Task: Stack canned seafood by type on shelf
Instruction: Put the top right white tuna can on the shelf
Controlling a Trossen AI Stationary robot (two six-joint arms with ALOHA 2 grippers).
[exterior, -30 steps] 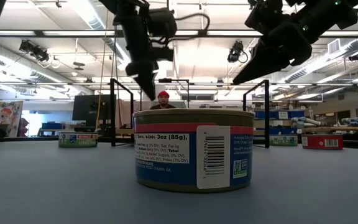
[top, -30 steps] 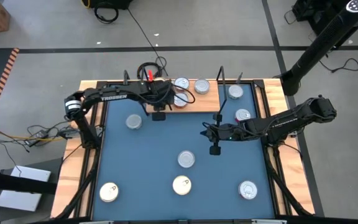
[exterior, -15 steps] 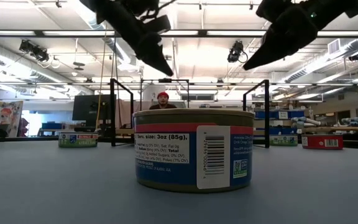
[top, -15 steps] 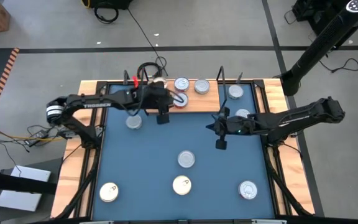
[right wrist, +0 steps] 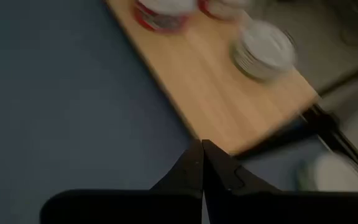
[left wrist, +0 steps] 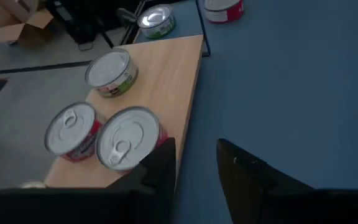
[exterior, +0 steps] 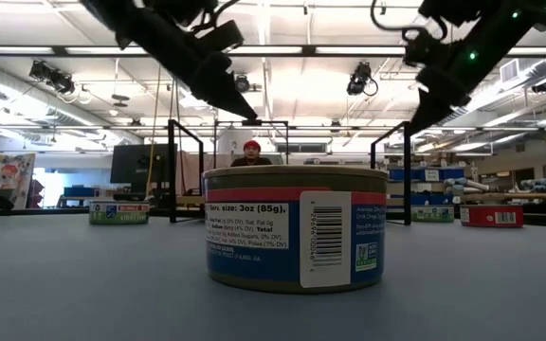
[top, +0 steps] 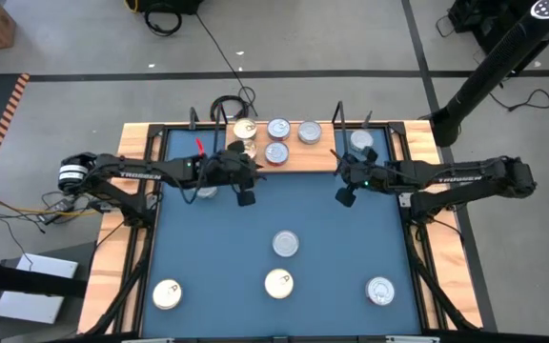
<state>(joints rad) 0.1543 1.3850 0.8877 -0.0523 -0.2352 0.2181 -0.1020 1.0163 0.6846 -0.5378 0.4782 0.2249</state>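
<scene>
Blue tabletop (top: 255, 224): light-wood shelf board (top: 294, 157) at far edge w/ five round flat tins (top: 276, 152); others scattered. Left gripper (top: 246, 197) beside shelf, fingers apart, empty. Right gripper (top: 343, 198) clenched, empty.

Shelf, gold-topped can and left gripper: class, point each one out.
shelf (top: 317, 157): high view, bare wood near its right end.
gold-topped can (top: 278, 282): high view, lid centre.
left gripper (left wrist: 196, 163): left wrist view, midway between its fingers.
</scene>
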